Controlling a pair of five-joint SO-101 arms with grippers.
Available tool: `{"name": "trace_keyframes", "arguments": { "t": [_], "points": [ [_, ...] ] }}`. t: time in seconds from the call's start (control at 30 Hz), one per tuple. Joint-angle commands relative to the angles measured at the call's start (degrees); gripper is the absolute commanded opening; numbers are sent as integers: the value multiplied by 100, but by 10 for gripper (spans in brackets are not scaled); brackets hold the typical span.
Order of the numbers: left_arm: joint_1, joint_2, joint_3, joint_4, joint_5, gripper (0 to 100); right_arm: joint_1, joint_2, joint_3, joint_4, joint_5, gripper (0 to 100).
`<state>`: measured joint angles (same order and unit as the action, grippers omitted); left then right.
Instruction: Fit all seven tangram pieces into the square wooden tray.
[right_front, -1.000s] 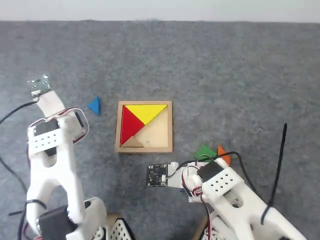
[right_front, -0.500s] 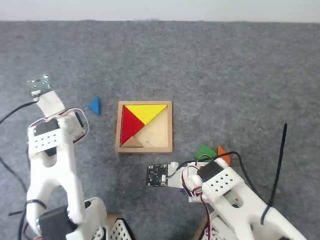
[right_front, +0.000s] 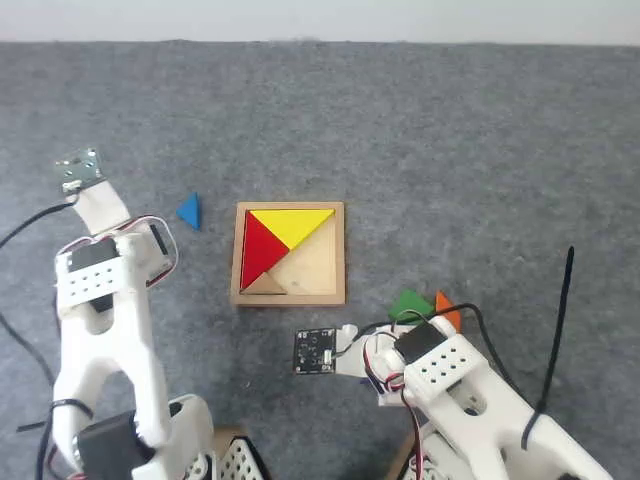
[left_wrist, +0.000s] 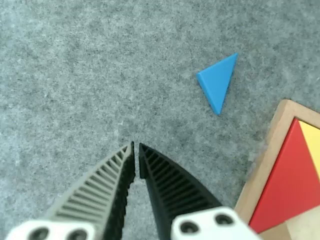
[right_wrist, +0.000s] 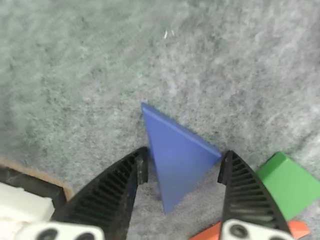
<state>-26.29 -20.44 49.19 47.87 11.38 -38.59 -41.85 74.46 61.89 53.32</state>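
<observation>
Counting three of seven pieces inside the square wooden tray (right_front: 322, 268): a large red triangle (right_front: 258, 250), a large yellow triangle (right_front: 292, 225) and a small tan wooden triangle (right_front: 264, 285), all lying flat and touching one another, leaving the tray's right and lower part as bare wood.

Counting four more lying out on the grey felt-like surface (right_front: 480, 150): a light blue triangle (right_front: 189, 211) just beside the tray's left rim, plus a dark blue triangle (right_wrist: 175, 152), a green piece (right_front: 408, 303) and an orange piece (right_front: 447, 308) clustered near the tray's lower right corner.

Straddling the dark blue triangle with the right end effector (right_wrist: 184, 155), spread wide, one finger at each side, not yet clamping.

Hanging the left end effector (left_wrist: 136, 147) near the light blue triangle, tips pinched almost together, gripping nothing.

Judging the job as somewhat under halfway, with the dark blue triangle looking like the next pickup.

Finding no legible brand, label or writing on the tray or pieces.
</observation>
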Motion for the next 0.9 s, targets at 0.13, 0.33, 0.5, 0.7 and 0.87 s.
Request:
{"name": "trace_keyframes", "arguments": {
  "t": [0.13, 0.33, 0.5, 0.7, 0.87],
  "points": [
    [0, -26, -48, -79, -70, 16, 180, -127, -527, 470, -132, 241],
    [0, -44, -48, -79, -70, 16, 145, -75, -519, 382, -97, 241],
    [0, -62, -48, -79, -70, 16, 145, -66, -387, 75, -105, 244],
    [0, -62, -48, -79, -70, 16, 136, -57, -325, -84, -123, 245],
    [0, -62, -48, -79, -70, 16, 136, -57, -202, -101, -97, 245]
  ]
}}
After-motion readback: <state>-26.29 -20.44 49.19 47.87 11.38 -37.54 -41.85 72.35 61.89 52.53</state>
